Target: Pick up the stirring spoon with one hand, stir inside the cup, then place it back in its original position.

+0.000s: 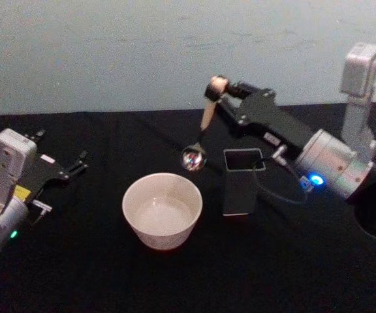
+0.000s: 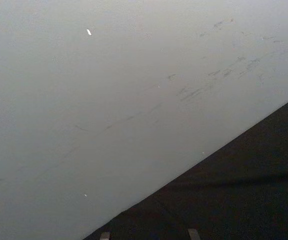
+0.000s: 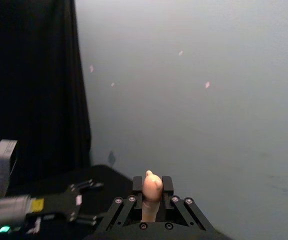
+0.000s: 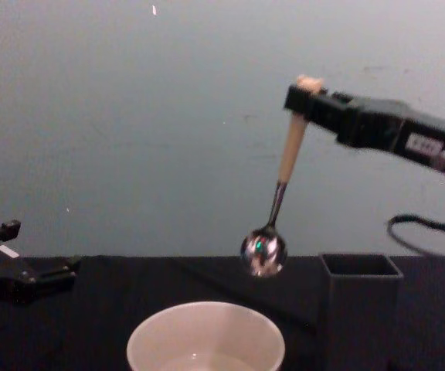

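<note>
In my right gripper (image 1: 218,90), I'm clamping the bear-head end of the stirring spoon (image 1: 202,134), jaws pinching narrow on the cream handle, spoon hanging bowl-down in the air at a slight tilt. Its shiny bowl is hovering above the black table (image 1: 292,261), clear of the cup (image 1: 162,236) rim, just past the cup's far side and beside the dark grey holder box (image 1: 241,190), touching neither. My left gripper (image 1: 62,147) is sitting low at the table's left side, well apart from the cup, jaws spread and gripping nothing.
</note>
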You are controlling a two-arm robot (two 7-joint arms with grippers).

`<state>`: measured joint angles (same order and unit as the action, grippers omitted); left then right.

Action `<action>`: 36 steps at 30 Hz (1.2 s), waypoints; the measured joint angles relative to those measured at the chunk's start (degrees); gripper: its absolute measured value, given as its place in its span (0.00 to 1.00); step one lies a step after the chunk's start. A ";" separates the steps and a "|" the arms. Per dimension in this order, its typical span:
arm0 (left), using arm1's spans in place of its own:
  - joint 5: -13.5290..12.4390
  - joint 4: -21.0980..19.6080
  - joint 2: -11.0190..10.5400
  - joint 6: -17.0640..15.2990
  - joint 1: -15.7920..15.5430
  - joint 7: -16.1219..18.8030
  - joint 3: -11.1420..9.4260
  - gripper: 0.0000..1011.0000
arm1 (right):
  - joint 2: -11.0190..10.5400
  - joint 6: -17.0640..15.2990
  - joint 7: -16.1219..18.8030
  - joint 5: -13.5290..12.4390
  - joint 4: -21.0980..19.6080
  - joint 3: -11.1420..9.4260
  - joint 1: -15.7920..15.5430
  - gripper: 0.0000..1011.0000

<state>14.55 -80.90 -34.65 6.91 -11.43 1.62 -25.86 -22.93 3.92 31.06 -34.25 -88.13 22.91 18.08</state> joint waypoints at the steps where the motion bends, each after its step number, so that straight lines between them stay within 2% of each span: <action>1: 0.00 0.00 0.00 0.00 0.00 0.00 0.00 0.99 | 0.05 -0.04 0.17 0.20 0.26 0.41 0.14 0.22; 5: 0.00 0.00 0.00 0.00 0.00 0.00 0.00 0.99 | 0.28 0.30 1.31 1.82 2.05 2.75 0.93 0.22; 9: 0.00 0.00 0.00 0.00 0.00 0.00 0.00 0.99 | 0.28 0.85 2.44 2.87 3.27 4.25 1.29 0.22; 22: 0.00 0.00 0.00 0.00 0.00 0.00 0.00 0.99 | -0.44 0.85 6.45 4.35 5.54 8.13 2.28 0.22; 36: 0.00 0.00 0.00 0.00 0.00 0.00 0.00 0.99 | 1.47 0.13 8.42 5.91 8.49 12.36 4.40 0.22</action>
<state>14.55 -80.90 -34.65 6.91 -11.43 1.62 -25.86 -21.46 4.05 39.48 -28.35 -79.64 35.26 22.47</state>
